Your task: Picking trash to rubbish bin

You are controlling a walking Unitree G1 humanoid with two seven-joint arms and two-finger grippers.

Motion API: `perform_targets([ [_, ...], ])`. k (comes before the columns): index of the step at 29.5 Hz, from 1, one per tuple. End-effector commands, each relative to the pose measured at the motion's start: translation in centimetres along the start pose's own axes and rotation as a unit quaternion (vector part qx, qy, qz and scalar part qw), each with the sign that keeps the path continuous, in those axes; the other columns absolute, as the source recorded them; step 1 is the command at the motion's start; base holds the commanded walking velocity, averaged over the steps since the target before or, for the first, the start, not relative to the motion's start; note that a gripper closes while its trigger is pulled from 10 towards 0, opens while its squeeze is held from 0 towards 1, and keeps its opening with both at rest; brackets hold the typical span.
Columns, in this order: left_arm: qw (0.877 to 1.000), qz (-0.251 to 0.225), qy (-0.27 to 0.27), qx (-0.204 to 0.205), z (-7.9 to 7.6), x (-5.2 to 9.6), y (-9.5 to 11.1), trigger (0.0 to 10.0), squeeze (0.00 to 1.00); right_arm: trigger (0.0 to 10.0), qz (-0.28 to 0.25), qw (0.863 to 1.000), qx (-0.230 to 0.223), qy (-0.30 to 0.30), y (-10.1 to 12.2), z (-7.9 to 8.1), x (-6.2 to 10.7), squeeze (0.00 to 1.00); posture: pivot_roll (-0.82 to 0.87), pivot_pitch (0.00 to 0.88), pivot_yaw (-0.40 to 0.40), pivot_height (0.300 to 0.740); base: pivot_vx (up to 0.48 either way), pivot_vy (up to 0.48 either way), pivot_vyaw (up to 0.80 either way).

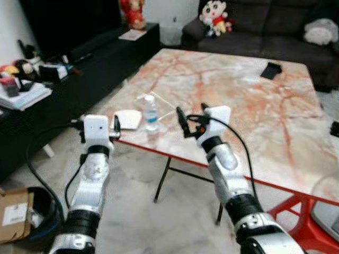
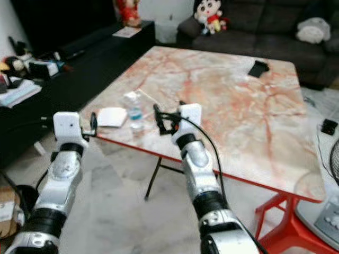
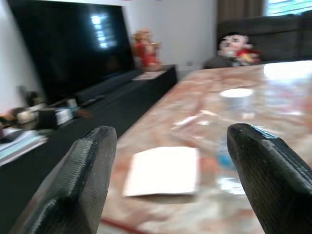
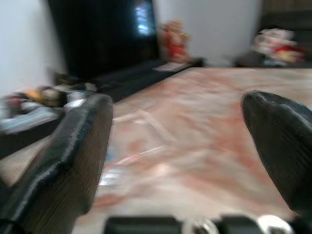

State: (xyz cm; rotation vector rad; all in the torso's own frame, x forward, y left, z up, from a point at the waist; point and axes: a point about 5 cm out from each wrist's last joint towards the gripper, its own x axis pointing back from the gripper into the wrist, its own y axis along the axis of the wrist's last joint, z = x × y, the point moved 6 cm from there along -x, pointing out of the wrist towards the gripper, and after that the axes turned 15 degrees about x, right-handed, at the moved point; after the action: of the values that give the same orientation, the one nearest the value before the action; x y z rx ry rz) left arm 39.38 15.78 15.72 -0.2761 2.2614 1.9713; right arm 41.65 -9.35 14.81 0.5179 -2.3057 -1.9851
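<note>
Left eye view looks down on a large marble-patterned table (image 1: 249,95) with black legs, standing between a dark sofa (image 1: 275,26) at the far side and a long black TV bench (image 1: 79,69) along the robot's left. Below the table's near-left corner, on the pale floor, a dark rubbish bin (image 1: 39,211) sits beside a cardboard box (image 1: 15,214). The right gripper (image 1: 192,119) hangs over the table's near edge, its two black fingers spread wide and holding nothing, just beside a clear plastic water bottle (image 1: 151,112) that stands upright near the near-left corner. The left gripper (image 1: 115,127) is at that corner's edge, its fingers also parted wide and empty in the left wrist view, with a white folded tissue (image 1: 128,119) lying flat between them, just left of the bottle. A crumpled clear wrapper (image 1: 159,101) lies just behind the bottle. Far across the tabletop, a small black object (image 1: 271,70) rests near the sofa side. Plush toys (image 1: 215,17) sit on the sofa.
</note>
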Motion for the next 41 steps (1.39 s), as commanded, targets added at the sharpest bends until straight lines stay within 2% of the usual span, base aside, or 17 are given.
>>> perform_targets([
  [1,1.0,-0.014,0.011,-0.007,1.1,-0.3,1.0,10.0,0.0,10.0,-0.014,1.0,-0.006,0.017,1.0,1.5,-0.5,0.0,0.03,0.0,0.001,0.74,0.341,0.0,0.0],
  [13,1.0,-0.022,0.007,-0.004,0.8,-0.5,1.6,10.0,0.0,10.0,-0.015,1.0,0.012,0.018,1.1,1.4,-0.6,0.0,0.03,0.024,-0.006,0.74,0.344,0.0,0.0],
  [21,1.0,-0.031,0.003,0.0,0.5,-0.5,2.3,10.0,0.0,10.0,-0.014,1.0,0.008,0.016,1.0,1.3,-0.5,0.0,0.03,0.037,-0.009,0.74,0.343,0.0,0.0],
  [26,0.998,-0.06,-0.023,-0.003,-1.0,-0.9,4.4,10.0,0.0,10.0,-0.017,1.0,0.005,0.012,1.2,1.2,-0.5,0.0,0.03,0.038,-0.008,0.74,0.344,0.0,0.0],
  [31,0.997,-0.076,-0.029,-0.002,-1.4,-1.3,5.6,10.0,0.0,10.0,-0.017,1.0,0.005,0.012,1.2,1.3,-0.6,0.0,0.03,0.039,-0.008,0.74,0.343,0.0,0.0],
  [41,0.997,-0.071,-0.028,-0.002,-1.3,-1.1,5.5,10.0,0.0,10.0,-0.019,1.0,0.003,0.012,1.3,1.3,-0.5,0.0,0.03,0.04,-0.01,0.74,0.342,0.0,0.0],
])
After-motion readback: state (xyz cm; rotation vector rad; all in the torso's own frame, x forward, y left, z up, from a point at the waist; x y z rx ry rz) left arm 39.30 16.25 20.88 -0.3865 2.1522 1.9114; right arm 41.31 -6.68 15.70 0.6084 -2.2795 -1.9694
